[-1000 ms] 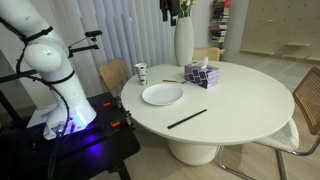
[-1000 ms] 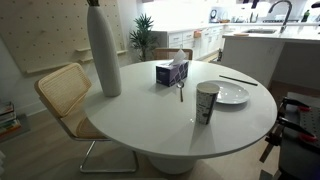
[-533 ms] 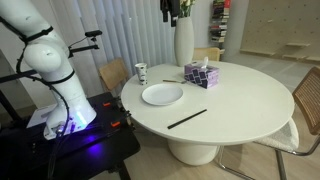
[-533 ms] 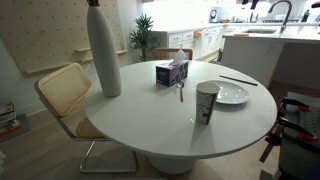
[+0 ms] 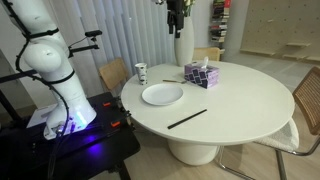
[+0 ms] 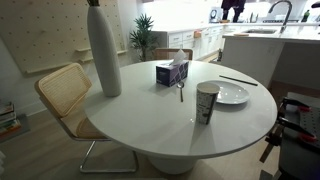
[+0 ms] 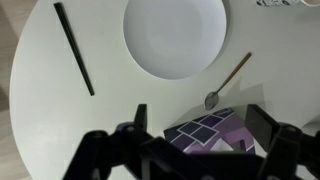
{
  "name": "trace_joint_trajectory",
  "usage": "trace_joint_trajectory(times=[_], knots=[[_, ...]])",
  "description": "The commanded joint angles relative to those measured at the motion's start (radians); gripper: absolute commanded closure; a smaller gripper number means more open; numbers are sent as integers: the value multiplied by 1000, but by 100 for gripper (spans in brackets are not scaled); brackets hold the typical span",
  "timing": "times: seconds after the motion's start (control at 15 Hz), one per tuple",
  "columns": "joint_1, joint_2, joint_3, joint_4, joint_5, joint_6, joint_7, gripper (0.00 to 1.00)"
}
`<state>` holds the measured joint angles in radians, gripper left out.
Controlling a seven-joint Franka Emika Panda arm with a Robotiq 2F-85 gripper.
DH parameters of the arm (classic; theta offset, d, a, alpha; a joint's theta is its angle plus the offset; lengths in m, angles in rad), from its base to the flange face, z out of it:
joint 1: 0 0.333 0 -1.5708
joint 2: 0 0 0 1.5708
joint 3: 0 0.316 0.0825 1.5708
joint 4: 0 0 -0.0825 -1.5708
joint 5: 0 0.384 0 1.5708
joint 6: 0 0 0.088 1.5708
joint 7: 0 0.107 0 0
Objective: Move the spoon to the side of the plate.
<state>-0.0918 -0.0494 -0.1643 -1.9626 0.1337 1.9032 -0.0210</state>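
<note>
I look down on a round white table carrying the plate, the spoon just beside it, a black stick, a purple box, a cup and a tall vase.

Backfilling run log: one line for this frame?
gripper open, above table | spoon between plate and tissue box | no grasp yet

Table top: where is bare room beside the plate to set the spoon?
Free: the strip between the plate and the black stick, and the table beyond the stick. Crowded: between the plate and tissue box, where the spoon lies.
</note>
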Motion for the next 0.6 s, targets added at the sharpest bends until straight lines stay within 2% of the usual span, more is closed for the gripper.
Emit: trace_joint_trajectory(times=[0.0, 0.53], knots=[[12, 105, 49, 81, -3, 19, 113, 0], [77, 260, 115, 162, -23, 105, 368, 0]])
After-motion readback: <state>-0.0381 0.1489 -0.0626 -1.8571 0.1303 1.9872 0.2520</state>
